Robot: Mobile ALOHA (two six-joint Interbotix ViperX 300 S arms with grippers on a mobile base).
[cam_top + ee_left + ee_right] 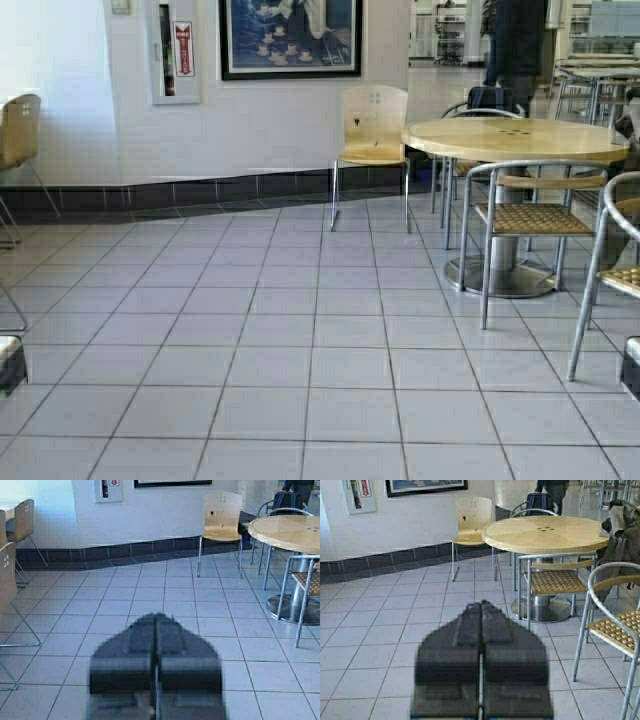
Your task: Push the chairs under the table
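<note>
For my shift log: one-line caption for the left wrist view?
Shut left gripper over grey tiles, plywood chairs at one side, another by the wall.

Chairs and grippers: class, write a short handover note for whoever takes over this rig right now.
Left gripper: shut, empty, held well above the grey floor tiles.
Right gripper: shut, empty, likewise.
Light tan plywood chairs: one stands alone by the white wall, beside the round wooden pedestal table; others stand at far left.
The long counter-like table is not clearly in view.
Done: nothing visibly.
Left: reach the chairs, push each under the table.
</note>
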